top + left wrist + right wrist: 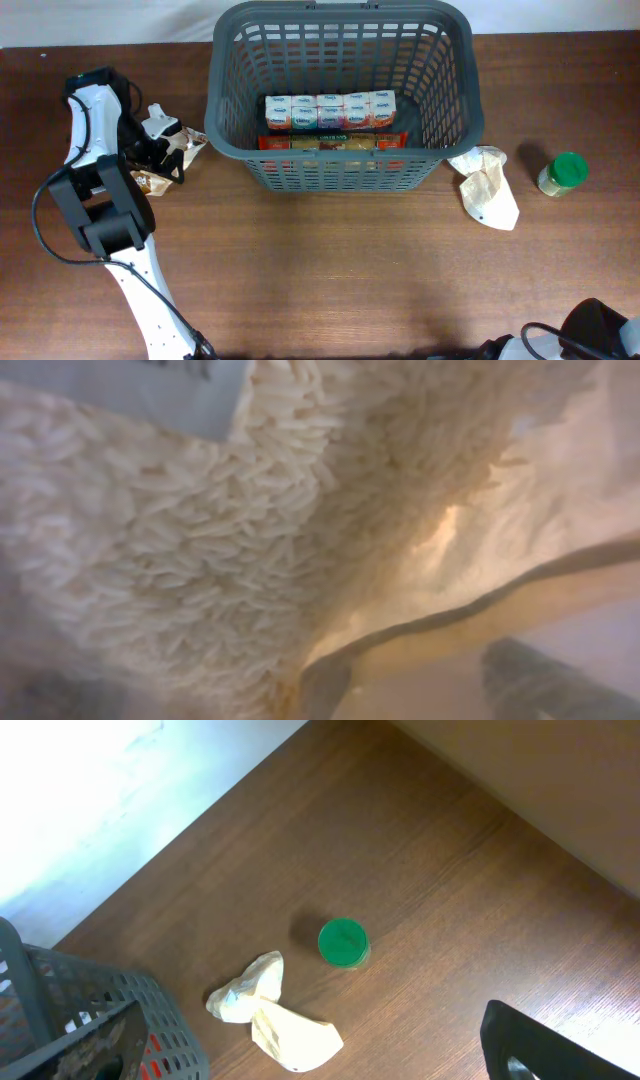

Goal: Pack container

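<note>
The dark grey basket (455, 95) stands at the back middle of the table, holding a row of small white cartons (328, 110) and a red packet (333, 142). Its corner shows in the right wrist view (150, 1000). My left gripper (165, 152) is low at a clear bag of rice (180, 140) left of the basket. The rice bag (220, 530) fills the left wrist view, pressed close between my spread fingers (290, 695). My right gripper (300, 1065) is open and empty, high above the table right of the basket.
A crumpled cream paper bag (488, 185) lies just right of the basket, also seen in the right wrist view (270, 1020). A small green-lidded jar (563, 173) stands further right and shows in the right wrist view (343, 941).
</note>
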Robot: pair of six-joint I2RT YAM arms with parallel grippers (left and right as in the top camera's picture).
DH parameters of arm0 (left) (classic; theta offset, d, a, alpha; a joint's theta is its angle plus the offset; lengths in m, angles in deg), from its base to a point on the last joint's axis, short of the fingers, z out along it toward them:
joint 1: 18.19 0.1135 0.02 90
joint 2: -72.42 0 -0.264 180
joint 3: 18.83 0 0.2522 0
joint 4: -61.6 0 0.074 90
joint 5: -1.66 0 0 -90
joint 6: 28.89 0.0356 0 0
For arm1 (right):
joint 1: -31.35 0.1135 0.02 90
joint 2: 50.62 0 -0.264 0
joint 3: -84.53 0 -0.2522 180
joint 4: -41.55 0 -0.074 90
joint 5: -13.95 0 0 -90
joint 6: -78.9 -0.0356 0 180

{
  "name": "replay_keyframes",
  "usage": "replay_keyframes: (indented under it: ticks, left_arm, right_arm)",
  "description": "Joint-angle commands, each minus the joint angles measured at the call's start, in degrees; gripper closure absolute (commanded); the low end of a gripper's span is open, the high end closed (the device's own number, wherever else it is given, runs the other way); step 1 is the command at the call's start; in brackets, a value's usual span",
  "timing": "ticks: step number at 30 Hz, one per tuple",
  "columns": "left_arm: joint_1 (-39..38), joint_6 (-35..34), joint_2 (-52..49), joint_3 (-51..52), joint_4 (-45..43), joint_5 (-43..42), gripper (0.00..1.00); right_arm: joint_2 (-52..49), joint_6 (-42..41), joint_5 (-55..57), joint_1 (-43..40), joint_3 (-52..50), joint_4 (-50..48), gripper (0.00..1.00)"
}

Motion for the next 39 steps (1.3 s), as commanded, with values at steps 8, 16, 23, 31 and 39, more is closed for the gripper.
replay_keyframes:
  ticks: [8, 16, 23, 31, 39]
  left_arm:
    - [-0.2, 3.0, -1.4, 11.7, -4.9, 6.7, 0.08]
    - [-0.2, 2.4, -1.4, 14.4, -6.6, 8.7, 0.31]
    - [-0.2, 2.1, -1.4, 14.4, -6.6, 8.8, 0.98]
    - [0.5, -9.2, -1.2, 6.7, -6.1, 8.7, 0.99]
    - [0.5, -14.2, -0.7, -23.1, 4.6, 8.7, 0.98]
  right_arm:
    - [0.3, 0.2, 0.5, -0.2, 0.0, -0.2, 0.01]
    - [0.3, 0.2, 0.5, -0.2, 0.0, -0.2, 0.01]
    - [0.3, 0.2, 0.5, -0.2, 0.0, -0.2, 0.01]
    - [0.3, 0.2, 0.5, -0.2, 0.0, -0.2, 0.01]
    - [0.3, 0.2, 0.5, -0.2, 0.0, -0.2, 0.01]
